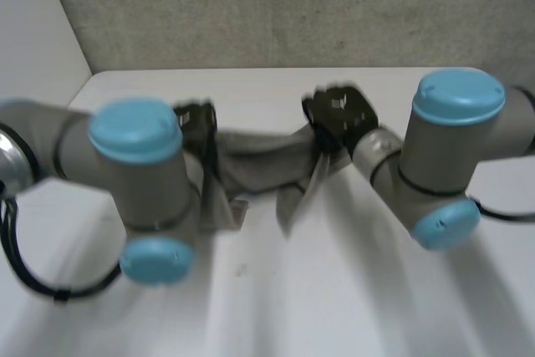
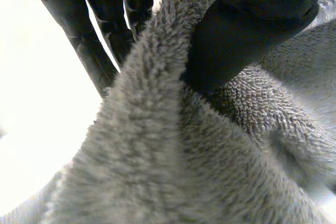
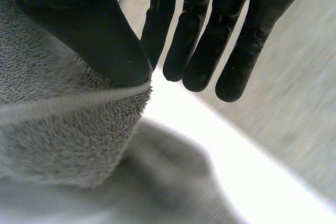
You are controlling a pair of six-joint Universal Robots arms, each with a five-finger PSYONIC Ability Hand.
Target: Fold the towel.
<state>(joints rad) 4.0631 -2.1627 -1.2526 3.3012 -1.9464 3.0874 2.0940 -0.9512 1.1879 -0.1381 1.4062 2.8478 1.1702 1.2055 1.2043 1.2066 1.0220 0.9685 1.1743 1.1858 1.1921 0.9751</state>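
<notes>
Shows the towel [image 1: 267,156] held above the table [image 1: 351,290] and slung as a sagging band between two hands, loose ends hanging toward 6 o'clock. Gripped at its 9 o'clock end by the left hand [image 1: 197,123], closed in the left wrist view on a bunched ridge of pile between thumb [image 2: 247,30] and fingers [image 2: 105,45]. Gripped at its 3 o'clock end by the right hand [image 1: 338,114], closed in the right wrist view on the hemmed edge under the thumb [image 3: 89,30], with fingers [image 3: 210,40] straight and clear of the cloth. Judged as the carry stage of the fold, with no half yet laid on the other. To do well: keep both pinches firm, hold the two ends level, draw them apart toward 9 and 3 o'clock to take out the sag, then lower to land the hanging edge first and lay the held edge squarely over it. On the right, a shallow-looking hold near the hem, likely to slip under a sharp pull. Around: white table at 6 o'clock, grey wall [image 1: 292,6] at 12 o'clock. In the way: nothing but the robot's own arms [image 1: 142,173], crowding the towel from 8 and 4 o'clock and hiding its corners, leaving their match impossible to tell
</notes>
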